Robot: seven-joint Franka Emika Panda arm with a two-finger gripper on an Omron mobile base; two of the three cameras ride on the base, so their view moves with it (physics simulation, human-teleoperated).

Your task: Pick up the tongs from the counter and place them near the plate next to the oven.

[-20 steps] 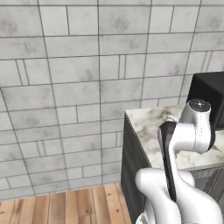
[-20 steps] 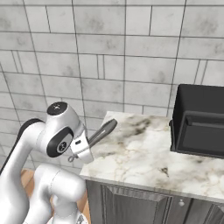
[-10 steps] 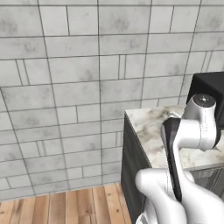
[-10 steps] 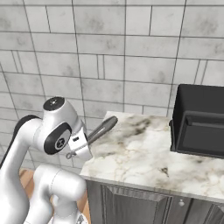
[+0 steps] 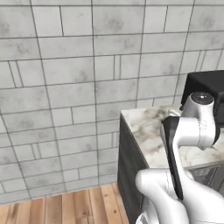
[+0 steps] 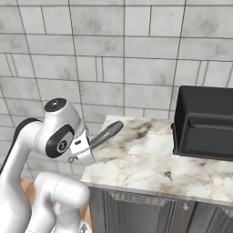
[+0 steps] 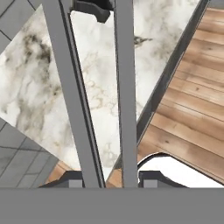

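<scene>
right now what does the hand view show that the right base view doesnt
Hand view alone: both long arms of the tongs running up between the fingertips, and the wood floor beside the counter edge.
Right base view alone: most of the black oven on the counter, the tiled wall, and the cabinet doors below.
Both: the marbled counter and the tongs, lifted above it in the shut gripper.

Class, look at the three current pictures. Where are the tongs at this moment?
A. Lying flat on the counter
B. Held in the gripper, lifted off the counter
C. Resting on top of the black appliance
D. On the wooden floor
B. The gripper is shut on the tongs, whose two arms run up from between its fingertips; the right base view shows the tongs jutting from the hand above the counter.
</scene>
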